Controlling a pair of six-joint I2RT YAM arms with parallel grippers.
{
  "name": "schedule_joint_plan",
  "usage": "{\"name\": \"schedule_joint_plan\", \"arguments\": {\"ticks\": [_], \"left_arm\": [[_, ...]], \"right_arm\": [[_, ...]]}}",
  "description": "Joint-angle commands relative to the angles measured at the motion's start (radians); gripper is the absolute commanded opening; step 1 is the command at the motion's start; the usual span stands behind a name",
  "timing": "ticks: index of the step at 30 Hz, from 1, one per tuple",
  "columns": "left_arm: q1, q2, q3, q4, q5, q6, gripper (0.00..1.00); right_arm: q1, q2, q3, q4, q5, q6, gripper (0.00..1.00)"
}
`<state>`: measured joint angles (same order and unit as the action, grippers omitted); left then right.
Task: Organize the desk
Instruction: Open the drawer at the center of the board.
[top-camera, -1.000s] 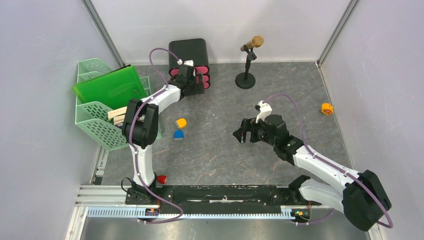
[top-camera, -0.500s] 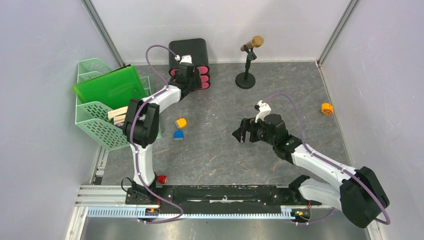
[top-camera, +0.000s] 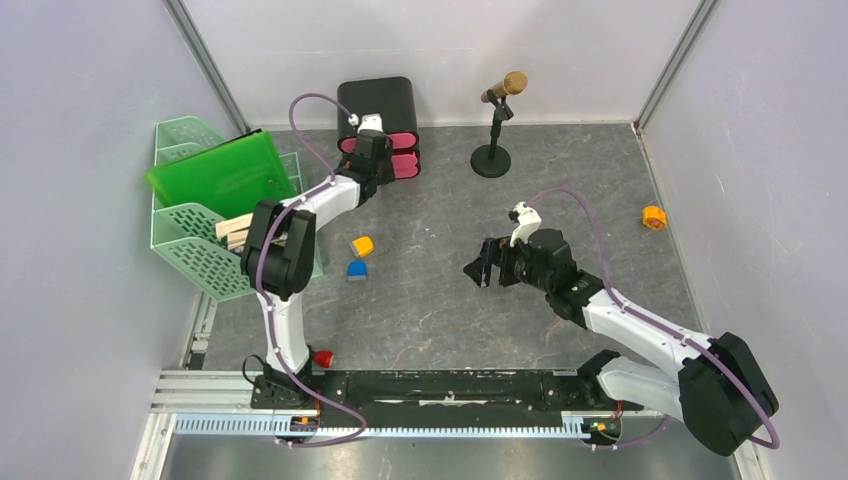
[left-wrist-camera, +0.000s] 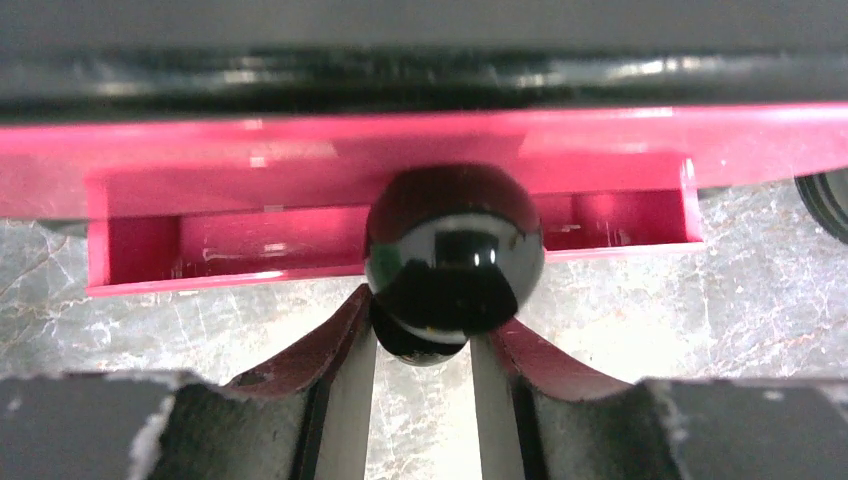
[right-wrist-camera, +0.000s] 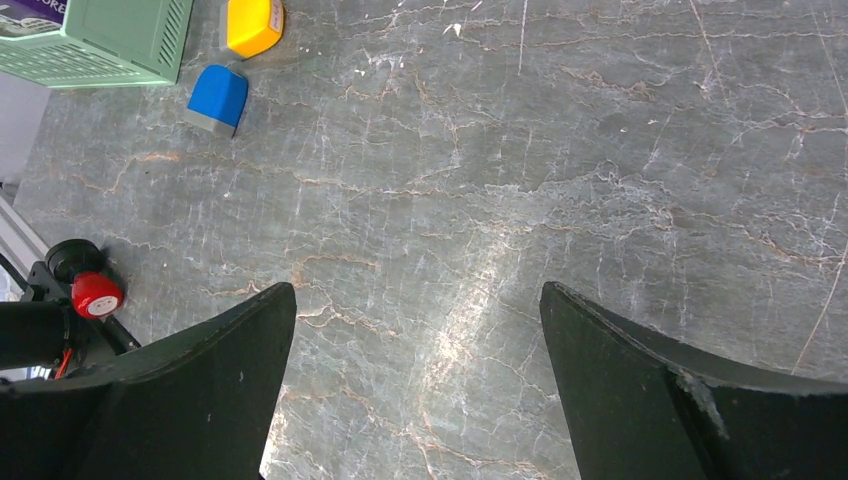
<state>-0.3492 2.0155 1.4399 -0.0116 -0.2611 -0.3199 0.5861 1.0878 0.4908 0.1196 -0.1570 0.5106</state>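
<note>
The left end effector (left-wrist-camera: 430, 325) pinches the glossy, likely slippery knob (left-wrist-camera: 455, 250) of the pink drawer (left-wrist-camera: 250, 160), seemingly at its neck. The right end effector (right-wrist-camera: 418, 300) hangs spread over the rigid, heavy tabletop (right-wrist-camera: 560, 150) beneath both arms.

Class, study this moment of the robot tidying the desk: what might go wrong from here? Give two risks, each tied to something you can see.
1. The left gripper seems to pinch only the lower part of the glossy, round black knob on the pink drawer, so the fingers may slip off it.
2. The black drawer box stands loose on the desk, so the whole box might slide instead of the drawer moving.
</note>
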Motion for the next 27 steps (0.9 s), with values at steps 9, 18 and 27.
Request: {"name": "schedule_joint_plan", "arguments": {"ticks": [9, 18, 27], "left_arm": [[-0.047, -0.220, -0.128, 0.017, -0.032, 0.100, 0.03], [-0.107, -0.288, -0.197, -0.054, -0.072, 0.142, 0.04], [-0.140, -0.299, -0.214, -0.082, -0.095, 0.149, 0.16]], "right_arm": [[-0.006, -0.013, -0.021, 0.052, -0.040, 0.026, 0.98], [-0.006, -0.003, -0.021, 0.051, -0.054, 0.031, 0.98], [-0.007, -0.011, -0.029, 0.052, -0.059, 0.037, 0.98]]}}
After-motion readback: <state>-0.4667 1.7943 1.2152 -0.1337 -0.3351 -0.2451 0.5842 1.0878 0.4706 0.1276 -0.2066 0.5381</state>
